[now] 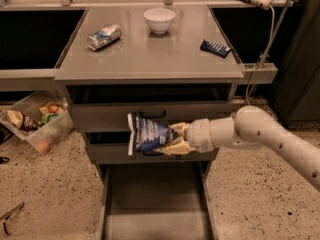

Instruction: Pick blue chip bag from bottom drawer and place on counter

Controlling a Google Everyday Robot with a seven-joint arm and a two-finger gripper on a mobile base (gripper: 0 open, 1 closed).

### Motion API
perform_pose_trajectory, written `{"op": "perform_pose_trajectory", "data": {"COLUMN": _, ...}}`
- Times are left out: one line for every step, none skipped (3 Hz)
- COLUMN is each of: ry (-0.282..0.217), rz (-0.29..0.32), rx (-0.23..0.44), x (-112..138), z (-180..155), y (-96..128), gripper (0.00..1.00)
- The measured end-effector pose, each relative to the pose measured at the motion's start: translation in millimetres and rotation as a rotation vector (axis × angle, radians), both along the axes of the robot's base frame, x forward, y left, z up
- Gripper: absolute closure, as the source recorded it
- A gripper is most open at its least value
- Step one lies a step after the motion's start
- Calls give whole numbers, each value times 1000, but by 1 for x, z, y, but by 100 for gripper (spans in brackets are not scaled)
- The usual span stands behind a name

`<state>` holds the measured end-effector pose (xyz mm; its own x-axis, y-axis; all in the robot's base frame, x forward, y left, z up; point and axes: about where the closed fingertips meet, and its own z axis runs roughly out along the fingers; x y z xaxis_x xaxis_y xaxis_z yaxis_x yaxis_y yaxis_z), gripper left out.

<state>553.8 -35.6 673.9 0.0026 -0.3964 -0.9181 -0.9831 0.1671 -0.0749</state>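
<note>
The blue chip bag [146, 134] hangs in the air in front of the two upper drawers, held by its right end. My gripper [174, 138] is shut on the bag, with the white arm reaching in from the right. The bottom drawer [155, 204] is pulled open below, its grey floor bare. The counter [150, 54] is above the bag, at the top of the cabinet.
On the counter stand a white bowl [159, 20], a crushed silver can [104, 36] and a flat dark-blue bar wrapper [215, 48]. A clear bin of snacks [35, 121] sits on the floor at the left. A cable [260, 39] hangs at the right.
</note>
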Motion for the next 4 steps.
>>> {"op": "perform_pose_trajectory", "data": {"ry": -33, "rz": -28, "rx": 18, "x": 20, "z": 82, "y": 3, "gripper": 100}}
{"op": "perform_pose_trajectory", "data": {"ry": -33, "rz": -28, "rx": 19, "x": 20, "z": 82, "y": 3, "gripper": 100}}
{"op": "perform_pose_trajectory", "data": {"ry": -39, "rz": -13, "rx": 4, "x": 22, "z": 88, "y": 5, "gripper": 100}}
{"op": "perform_pose_trajectory", "data": {"ry": -54, "rz": 61, "rx": -11, "x": 38, "z": 119, "y": 17, "gripper": 100}}
